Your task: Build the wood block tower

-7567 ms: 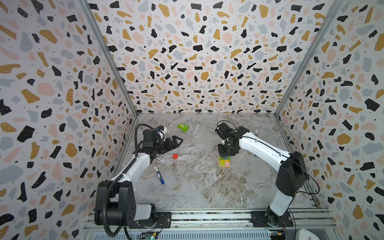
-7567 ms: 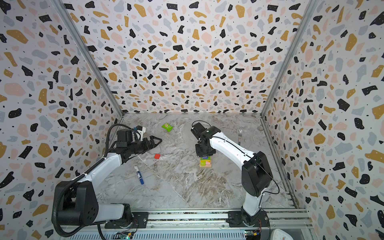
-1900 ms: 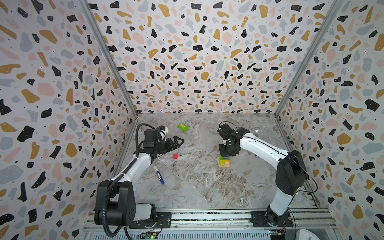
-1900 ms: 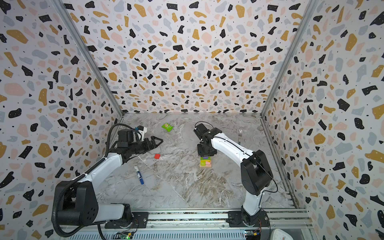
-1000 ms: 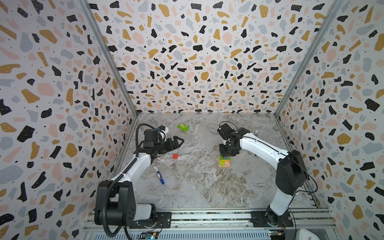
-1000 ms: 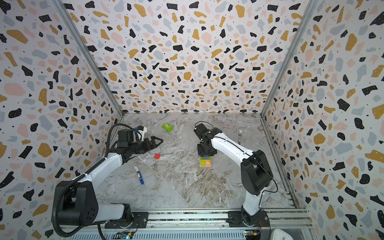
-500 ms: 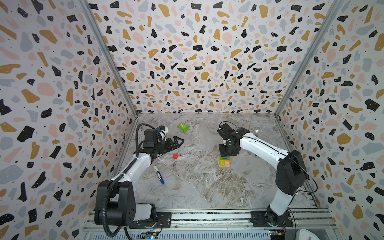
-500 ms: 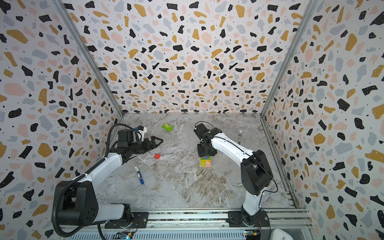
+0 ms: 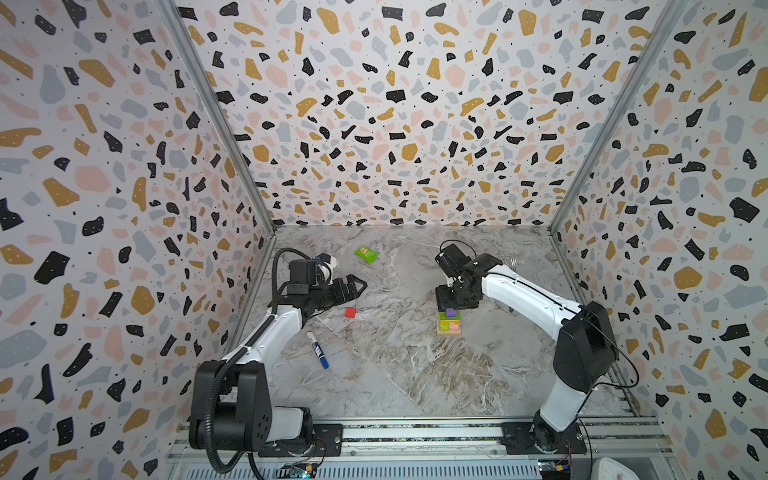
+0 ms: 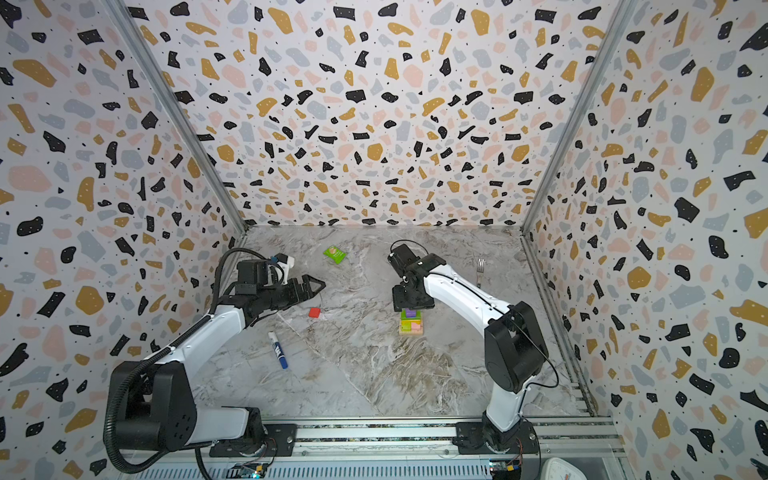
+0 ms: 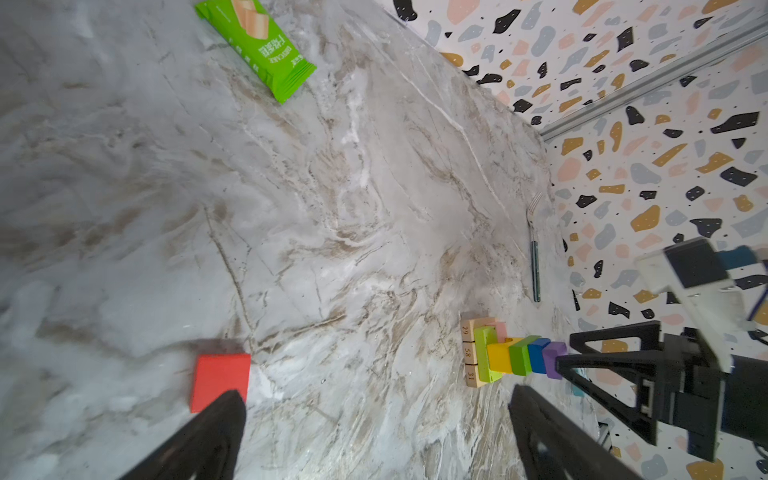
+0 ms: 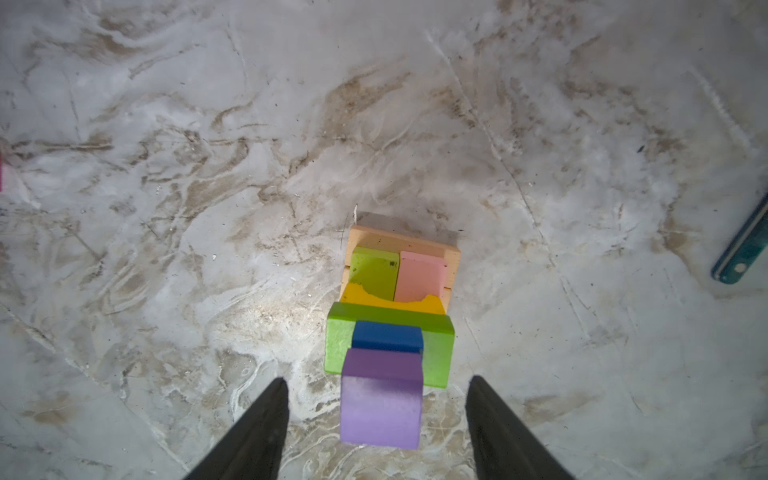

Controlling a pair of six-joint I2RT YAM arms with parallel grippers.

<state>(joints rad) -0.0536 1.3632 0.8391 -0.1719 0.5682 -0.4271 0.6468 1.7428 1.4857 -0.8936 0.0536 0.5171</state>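
Note:
The tower stands right of centre: tan bars lowest, lime and pink bars, a yellow arch, a green bar, a blue cube, and a purple cube on top. My right gripper points down over it, open, with a gap on each side of the purple cube. A red cube lies alone on the table to the left. My left gripper hovers just behind it, open and empty, one fingertip near the cube in the left wrist view.
A flat green packet lies at the back. A blue-capped marker pen lies in front of the left arm. A fork rests by the right wall. Patterned walls close in three sides.
My right gripper's jaws have spread apart off the purple cube, which stays on top of the tower. The left arm has not moved.

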